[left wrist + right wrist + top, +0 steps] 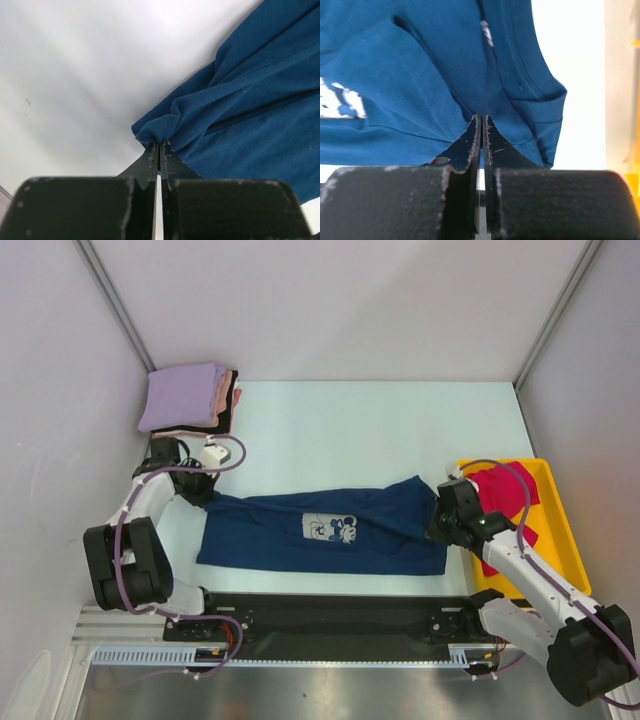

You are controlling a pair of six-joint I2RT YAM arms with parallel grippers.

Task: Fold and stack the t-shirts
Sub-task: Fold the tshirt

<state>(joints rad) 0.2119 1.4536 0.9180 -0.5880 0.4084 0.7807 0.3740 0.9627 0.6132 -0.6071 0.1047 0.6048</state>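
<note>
The navy t-shirt (320,530) with a white mouse print lies stretched sideways across the table's middle. My left gripper (205,498) is shut on the shirt's left corner, where the cloth bunches at the fingertips in the left wrist view (160,131). My right gripper (440,512) is shut on the shirt's right end, pinching a fold in the right wrist view (481,116). A folded stack with lavender (183,396) on top and pink and black beneath sits at the far left corner. A crimson shirt (505,495) lies crumpled in the yellow tray (555,510).
The yellow tray stands at the right edge, just beyond my right arm. White enclosure walls close in on the left, back and right. The black rail (330,615) with the arm bases runs along the near edge.
</note>
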